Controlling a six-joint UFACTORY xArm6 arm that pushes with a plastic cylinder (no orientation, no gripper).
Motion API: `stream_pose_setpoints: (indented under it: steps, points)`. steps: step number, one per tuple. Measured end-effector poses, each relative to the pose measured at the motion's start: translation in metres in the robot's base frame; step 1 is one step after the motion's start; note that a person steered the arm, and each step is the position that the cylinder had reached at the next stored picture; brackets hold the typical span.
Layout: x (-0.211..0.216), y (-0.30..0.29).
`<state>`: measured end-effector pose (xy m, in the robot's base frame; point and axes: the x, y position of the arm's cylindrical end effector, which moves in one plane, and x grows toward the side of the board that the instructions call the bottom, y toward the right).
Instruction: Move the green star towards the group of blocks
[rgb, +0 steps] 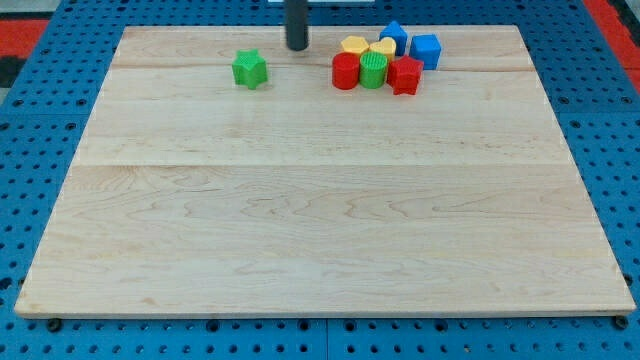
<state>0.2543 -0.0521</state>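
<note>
Near the worktop's (320, 250) top: green star (250, 69) sitting alone, well apart from the group (385, 60) (job not done yet). Tip (297, 47) between them, touching nothing, no tool to open or close.

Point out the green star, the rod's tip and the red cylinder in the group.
green star (249, 69), camera view, middle of its top face.
my tip (297, 47), camera view, very end of the rod, between star and group.
red cylinder (345, 71), camera view, centre of its side, at the group's left edge.
</note>
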Motion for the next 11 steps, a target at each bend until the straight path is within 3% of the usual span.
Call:
stream_pose_setpoints:
  steps: [2, 3, 6, 9, 11]
  points:
    - [0.109, -0.055]
    - [0.127, -0.078]
    - [0.053, -0.085]
    - [0.031, -0.083]
    - [-0.002, -0.05]
